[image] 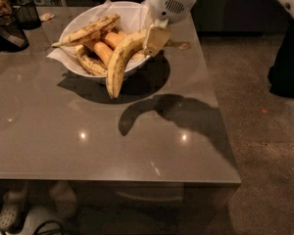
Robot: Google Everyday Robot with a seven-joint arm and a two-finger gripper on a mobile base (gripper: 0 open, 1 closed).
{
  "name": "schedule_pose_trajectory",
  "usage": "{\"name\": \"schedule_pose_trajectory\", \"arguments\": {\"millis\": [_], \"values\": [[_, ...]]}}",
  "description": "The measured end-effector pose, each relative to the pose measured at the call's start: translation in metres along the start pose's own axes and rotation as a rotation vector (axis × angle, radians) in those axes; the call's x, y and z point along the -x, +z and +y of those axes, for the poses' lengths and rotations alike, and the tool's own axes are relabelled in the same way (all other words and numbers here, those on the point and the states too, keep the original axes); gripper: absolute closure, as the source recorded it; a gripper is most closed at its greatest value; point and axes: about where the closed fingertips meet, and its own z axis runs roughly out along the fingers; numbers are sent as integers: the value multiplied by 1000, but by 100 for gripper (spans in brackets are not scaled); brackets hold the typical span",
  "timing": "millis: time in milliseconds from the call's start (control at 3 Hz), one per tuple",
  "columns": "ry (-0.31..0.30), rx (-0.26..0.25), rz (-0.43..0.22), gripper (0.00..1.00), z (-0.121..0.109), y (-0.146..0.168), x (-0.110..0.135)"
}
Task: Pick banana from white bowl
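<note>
The large curved yellow banana (118, 60) hangs in the air over the front rim of the white bowl (78, 26), its dark tip pointing down toward the table. My gripper (156, 39) is shut on the banana's upper end, near its stem, at the bowl's right side. The bowl, lined with crumpled white paper, stands at the back of the table. It holds a straighter brown-speckled banana (88, 31), a small dark-spotted banana (89, 63) and some orange pieces (104, 49).
The grey table (88, 136) reaches to the front and right edges, with floor beyond at the right. A black mesh holder (27, 11) and dark objects (5, 33) stand at the back left. A dark shape (288, 58) stands on the floor far right.
</note>
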Motion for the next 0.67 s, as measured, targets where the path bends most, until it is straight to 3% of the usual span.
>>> {"name": "schedule_pose_trajectory", "arguments": {"millis": [667], "values": [[12,34,-6,100,76,-26,8]]}}
